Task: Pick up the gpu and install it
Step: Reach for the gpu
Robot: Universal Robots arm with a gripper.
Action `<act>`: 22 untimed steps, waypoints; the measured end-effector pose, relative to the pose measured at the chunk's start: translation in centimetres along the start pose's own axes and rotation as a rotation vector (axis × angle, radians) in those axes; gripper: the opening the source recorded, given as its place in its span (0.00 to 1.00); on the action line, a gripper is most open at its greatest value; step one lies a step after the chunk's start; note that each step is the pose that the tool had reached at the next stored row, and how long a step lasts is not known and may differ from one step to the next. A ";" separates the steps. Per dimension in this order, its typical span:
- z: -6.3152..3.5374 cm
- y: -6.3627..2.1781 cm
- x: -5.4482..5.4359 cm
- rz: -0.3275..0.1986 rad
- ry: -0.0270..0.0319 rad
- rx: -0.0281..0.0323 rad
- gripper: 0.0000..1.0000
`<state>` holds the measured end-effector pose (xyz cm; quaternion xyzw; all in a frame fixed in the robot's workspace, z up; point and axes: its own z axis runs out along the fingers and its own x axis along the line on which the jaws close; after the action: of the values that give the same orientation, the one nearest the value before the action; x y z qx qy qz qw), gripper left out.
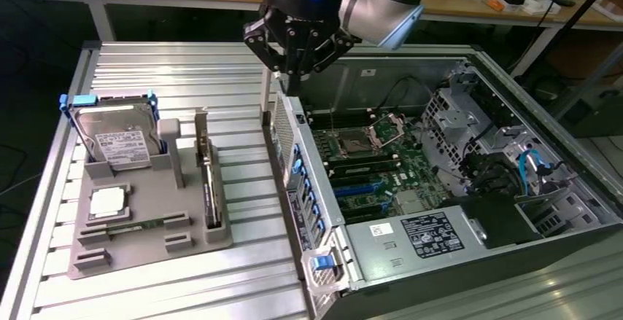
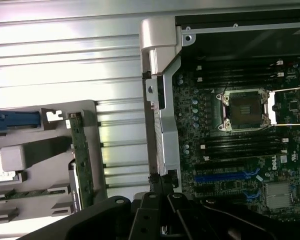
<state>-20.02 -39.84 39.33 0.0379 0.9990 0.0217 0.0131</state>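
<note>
Here the gripper (image 1: 295, 72) hangs above the rear wall of the open computer case (image 1: 292, 167), jaws pressed together; the gpu (image 1: 209, 189) stands on edge in the gray holder (image 1: 136, 251) (beside the hard drive (image 1: 117, 141)), well apart from the gripper.

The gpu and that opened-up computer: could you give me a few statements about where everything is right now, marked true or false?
1. The gpu stands on edge in the gray tray. True.
2. The gripper holds the gpu. False: it is shut, above a wall of the computer case, apart from the gpu.
3. The hard drive sits inside the case. False: it stands in the tray, toward the exterior view's left of the gpu.
4. The case lies open, its motherboard showing. True.
</note>
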 end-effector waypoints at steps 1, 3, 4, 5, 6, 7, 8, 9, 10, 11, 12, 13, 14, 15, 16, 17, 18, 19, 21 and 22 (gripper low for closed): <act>0.00 -0.01 0.2 0.000 0.0000 0.0000 0.11; -0.02 -0.04 0.5 0.000 0.0000 0.0000 0.11; -0.02 -0.05 0.7 0.000 0.0000 0.0000 0.11; -0.02 -0.06 0.9 0.000 -0.0001 -0.0001 0.11; -0.03 -0.08 1.0 0.000 0.0000 0.0000 0.11; -0.03 -0.09 1.2 0.000 0.0000 0.0000 0.11; -0.04 -0.10 1.4 0.000 0.0000 0.0000 0.11; -0.04 -0.12 1.6 0.000 0.0000 0.0000 0.11; -0.05 -0.13 1.7 0.000 0.0000 0.0000 0.11; -0.05 -0.14 1.9 0.000 0.0000 -0.0001 0.11; -0.06 -0.16 2.1 0.000 0.0000 -0.0001 0.11; -0.06 -0.17 2.3 0.000 0.0000 0.0000 0.11; -0.07 -0.19 2.5 0.000 0.0000 0.0000 0.11; -0.07 -0.20 2.7 0.000 0.0000 -0.0001 0.11; -0.08 -0.22 2.9 0.000 0.0000 0.0000 0.11; -0.09 -0.23 3.1 0.000 0.0000 0.0000 0.11; -0.09 -0.25 3.3 0.000 0.0001 0.0001 0.11; -0.10 -0.26 3.5 0.000 0.0001 0.0000 0.11; -0.11 -0.29 3.9 0.000 0.0000 0.0000 0.11; -0.11 -0.30 4.0 0.000 0.0000 0.0000 0.11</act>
<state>-24.07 -39.84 39.33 0.0379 0.9990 0.0217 0.0131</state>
